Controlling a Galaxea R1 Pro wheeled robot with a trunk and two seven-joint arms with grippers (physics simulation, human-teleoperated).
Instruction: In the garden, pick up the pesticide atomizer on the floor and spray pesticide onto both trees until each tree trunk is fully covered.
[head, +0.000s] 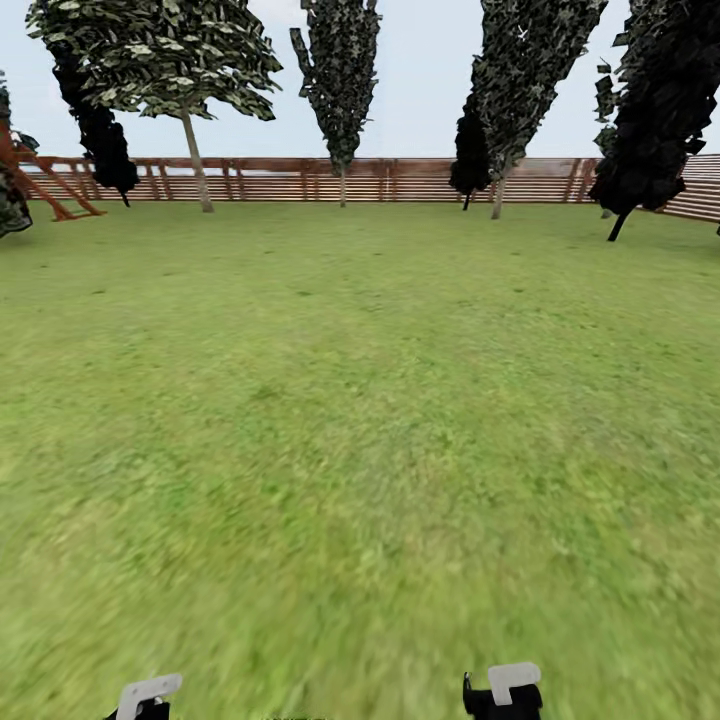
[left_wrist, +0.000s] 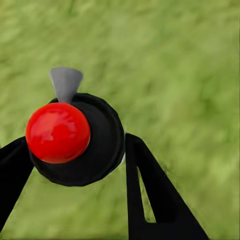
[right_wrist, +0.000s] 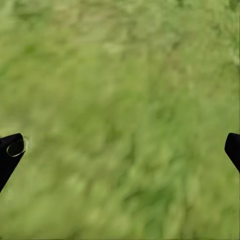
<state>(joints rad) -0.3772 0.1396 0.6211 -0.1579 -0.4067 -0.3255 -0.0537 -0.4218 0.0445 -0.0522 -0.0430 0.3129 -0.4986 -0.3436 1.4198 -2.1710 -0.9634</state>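
While the left gripper (left_wrist: 75, 155) sits clamped on the pesticide atomizer (left_wrist: 75, 137) — red top up — grass (head: 360, 420) lies below. The right gripper (right_wrist: 120, 150) hangs spread wide over lawn.

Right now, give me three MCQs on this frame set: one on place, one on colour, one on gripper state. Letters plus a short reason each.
1. Where is the pesticide atomizer?
A. lying on the grass
B. between the left gripper's fingers
C. at the fence

2. What colour is the atomizer's top?
A. red
B. white
C. grey

3. How does the right gripper stand?
A. shut on a bottle
B. shut on nothing
C. open, nothing in it

Answers:
1 B: in the left wrist view the pesticide atomizer sits between the left gripper fingers, above the lawn.
2 A: its round top is glossy red on a black body.
3 C: the right gripper fingertips stand far apart with only grass between.
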